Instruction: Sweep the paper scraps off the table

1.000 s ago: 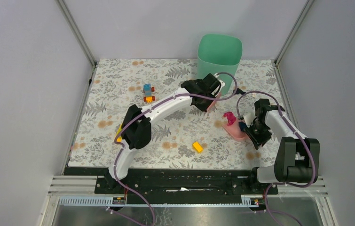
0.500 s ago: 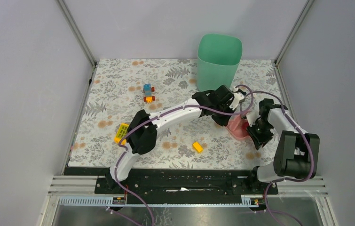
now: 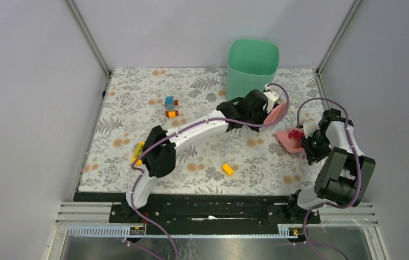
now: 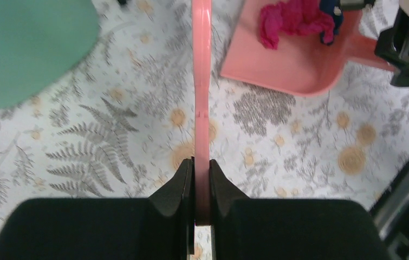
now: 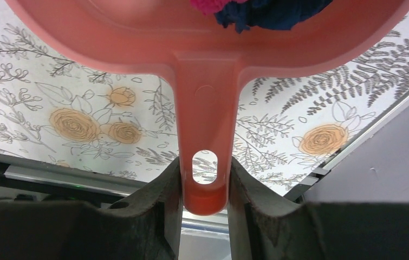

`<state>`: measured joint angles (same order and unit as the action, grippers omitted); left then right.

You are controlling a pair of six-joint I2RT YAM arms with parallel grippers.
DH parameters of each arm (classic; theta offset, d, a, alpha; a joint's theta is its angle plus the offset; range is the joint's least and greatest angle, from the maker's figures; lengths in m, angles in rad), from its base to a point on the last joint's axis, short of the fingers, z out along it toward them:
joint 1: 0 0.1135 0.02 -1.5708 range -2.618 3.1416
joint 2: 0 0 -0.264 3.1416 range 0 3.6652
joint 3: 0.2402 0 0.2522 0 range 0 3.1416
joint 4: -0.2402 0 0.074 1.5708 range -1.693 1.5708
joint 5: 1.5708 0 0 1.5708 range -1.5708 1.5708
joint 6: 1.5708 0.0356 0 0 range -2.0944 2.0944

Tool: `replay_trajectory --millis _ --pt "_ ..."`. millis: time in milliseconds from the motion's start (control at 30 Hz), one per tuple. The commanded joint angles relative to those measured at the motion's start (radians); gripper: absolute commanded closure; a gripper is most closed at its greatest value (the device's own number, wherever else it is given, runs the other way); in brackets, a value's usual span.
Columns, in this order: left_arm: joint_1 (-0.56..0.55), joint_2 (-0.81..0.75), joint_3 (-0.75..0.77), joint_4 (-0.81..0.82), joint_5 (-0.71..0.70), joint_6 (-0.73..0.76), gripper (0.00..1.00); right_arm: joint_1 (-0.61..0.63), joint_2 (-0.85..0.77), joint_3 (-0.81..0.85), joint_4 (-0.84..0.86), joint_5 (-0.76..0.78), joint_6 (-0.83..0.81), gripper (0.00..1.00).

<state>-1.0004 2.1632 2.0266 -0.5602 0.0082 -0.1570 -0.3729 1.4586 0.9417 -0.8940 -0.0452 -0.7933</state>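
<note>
As sweeper [image 4: 201, 81] and loaded dustpan [image 4: 278, 65] are being clamped by left pincer [image 4: 201, 168] and right pincer [image 5: 205, 173], tipping into the upper-centre bin [image 3: 252, 65] is likely being called for.

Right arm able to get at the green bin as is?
Probably not cleanly: the right gripper is shut on the pink dustpan, and the left gripper, clamping a thin pink tool, sits between it and the green bin. With the left arm pulled back, the way looks free.

The dustpan [image 5: 202, 81] and the thin pink strip [image 4: 202, 81] are smooth plastic with a soft shine. The bin [image 3: 252, 67] looks like matt green plastic. The table [image 4: 110, 135] cover is matt and printed.
</note>
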Motion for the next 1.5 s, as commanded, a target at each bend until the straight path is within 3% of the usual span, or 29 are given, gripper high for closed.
replay_trajectory --millis 0,200,333,467,633,900,1100,1233,1333,1467 --pt "0.000 0.042 0.070 0.178 -0.129 0.018 1.00 -0.038 0.020 0.052 0.000 -0.030 -0.041 1.00" --pt "0.000 0.117 0.084 0.385 -0.237 0.024 1.00 -0.082 0.043 0.052 0.008 -0.039 -0.063 1.00" --pt "0.000 0.226 0.210 0.406 -0.304 0.046 1.00 -0.100 0.047 0.045 0.008 -0.045 -0.074 1.00" --pt "0.000 0.304 0.233 0.494 -0.364 0.089 1.00 -0.103 0.041 0.027 0.007 -0.056 -0.079 1.00" --pt "0.006 0.408 0.351 0.384 -0.428 0.057 1.00 -0.105 0.033 0.020 0.005 -0.063 -0.078 1.00" --pt "0.021 0.372 0.285 0.271 -0.240 -0.014 1.00 -0.105 0.048 0.031 0.000 -0.063 -0.087 1.00" --pt "0.016 0.222 0.111 0.294 0.006 -0.074 1.00 -0.104 0.085 0.029 0.018 -0.030 -0.114 1.00" --pt "0.000 0.179 0.097 0.190 0.182 -0.069 1.00 -0.105 0.109 0.049 0.023 0.003 -0.135 1.00" --pt "-0.033 0.135 0.091 0.095 0.226 -0.026 1.00 -0.104 0.132 0.066 0.023 0.015 -0.145 1.00" --pt "-0.079 0.031 0.033 0.087 0.195 -0.018 1.00 -0.105 0.153 0.065 0.030 0.016 -0.149 1.00"
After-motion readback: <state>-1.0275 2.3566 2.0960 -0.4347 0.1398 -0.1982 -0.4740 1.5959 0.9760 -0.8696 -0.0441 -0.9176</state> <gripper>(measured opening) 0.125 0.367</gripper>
